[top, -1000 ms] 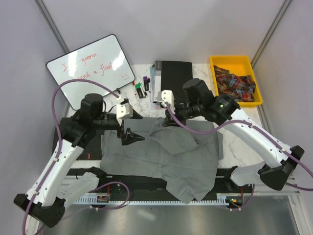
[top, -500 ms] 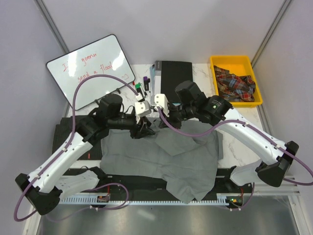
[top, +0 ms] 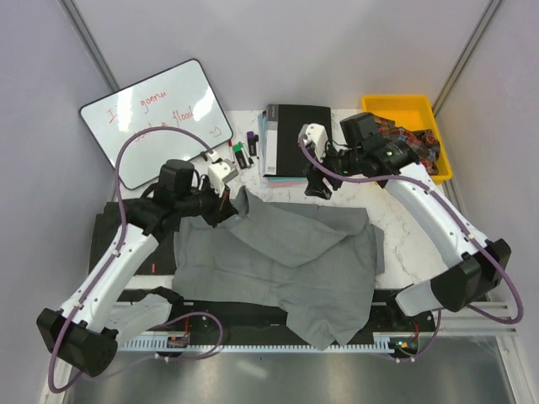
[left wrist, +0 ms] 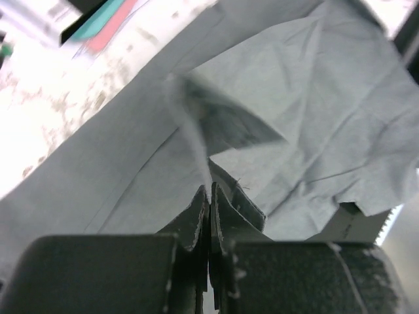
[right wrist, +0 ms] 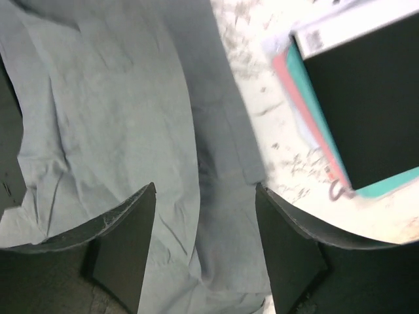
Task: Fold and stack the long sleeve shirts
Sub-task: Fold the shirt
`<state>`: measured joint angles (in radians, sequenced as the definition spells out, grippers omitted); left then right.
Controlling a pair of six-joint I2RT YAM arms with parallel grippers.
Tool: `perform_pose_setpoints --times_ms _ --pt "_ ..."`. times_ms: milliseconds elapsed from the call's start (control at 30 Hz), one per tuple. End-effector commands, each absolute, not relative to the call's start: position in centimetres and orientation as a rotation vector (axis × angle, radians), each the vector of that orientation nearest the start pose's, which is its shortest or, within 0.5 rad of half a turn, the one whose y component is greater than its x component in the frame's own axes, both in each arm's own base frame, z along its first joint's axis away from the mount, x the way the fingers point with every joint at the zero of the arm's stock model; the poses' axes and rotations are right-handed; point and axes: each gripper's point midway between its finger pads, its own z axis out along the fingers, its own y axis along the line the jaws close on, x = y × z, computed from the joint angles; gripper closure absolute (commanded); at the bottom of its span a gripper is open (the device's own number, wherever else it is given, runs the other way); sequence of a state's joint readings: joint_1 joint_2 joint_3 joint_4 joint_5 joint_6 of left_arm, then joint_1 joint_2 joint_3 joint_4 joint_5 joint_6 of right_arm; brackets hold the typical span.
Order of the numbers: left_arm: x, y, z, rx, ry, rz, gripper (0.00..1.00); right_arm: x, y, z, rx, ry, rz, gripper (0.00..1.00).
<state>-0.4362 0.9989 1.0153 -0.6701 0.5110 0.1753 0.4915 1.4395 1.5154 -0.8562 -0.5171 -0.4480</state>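
The grey shirt (top: 286, 261) is spread, rumpled and partly doubled over itself, across the middle of the desk (top: 394, 251), with one sleeve trailing off the near edge toward 5 o'clock. The left hand (top: 226, 202) is seen at the shirt's 10 o'clock corner, and in its wrist view the left hand (left wrist: 209, 204) is pressed fully together on a thin fold of the grey shirt (left wrist: 314, 98), which is drawn up into a peak between the fingers (left wrist: 195, 219). That raised peak is also visible from above, just to the 3 o'clock side of the hand. The right hand (top: 316, 181) is held at the shirt's 12 o'clock edge, just beside the near end of the black book (top: 296, 126). In the right wrist view the right hand (right wrist: 206, 226) is spread wide with nothing gripped; the grey shirt (right wrist: 98, 98) and a strip of marbled desk (right wrist: 255, 72) are seen below it, and the book (right wrist: 366, 111) with its teal edge lies toward 2 o'clock. A whiteboard (top: 160, 118) is propped at 10 o'clock, markers (top: 240, 153) lie between it and the book, and a yellow bin (top: 376, 108) holding plaid cloth (top: 408, 141) is set at 2 o'clock.
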Motion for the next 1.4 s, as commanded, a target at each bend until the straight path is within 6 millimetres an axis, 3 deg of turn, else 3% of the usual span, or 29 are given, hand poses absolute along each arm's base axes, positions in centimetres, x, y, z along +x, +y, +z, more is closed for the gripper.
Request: perform_pose_setpoints --times_ms 0,167,333,600,833,1033,1367 --pt "23.7 -17.1 19.6 0.842 2.164 -0.639 0.98 28.2 21.8 20.1 -1.386 2.116 0.680 0.32" --pt "25.6 -15.3 16.6 0.864 2.203 -0.568 0.98 28.7 18.9 15.9 -1.436 2.255 0.564 0.39" --pt "26.1 -14.6 13.5 0.904 2.247 -0.526 0.98 27.2 16.5 12.2 -1.511 2.393 0.562 0.44" --pt "27.8 -14.5 12.6 0.941 2.212 -0.485 0.98 26.1 13.2 8.6 -1.576 2.499 0.534 0.42" --pt "28.4 -14.0 13.2 0.944 2.188 -0.459 0.98 27.0 10.4 7.4 -1.573 2.505 0.438 0.53" --pt "28.7 -13.9 13.9 0.943 2.168 -0.445 0.98 26.2 10.7 8.0 -1.619 2.413 0.463 0.55" --pt "29.6 -13.5 13.9 0.922 2.195 -0.412 0.98 25.6 10.0 6.3 -1.662 2.430 0.437 0.58"
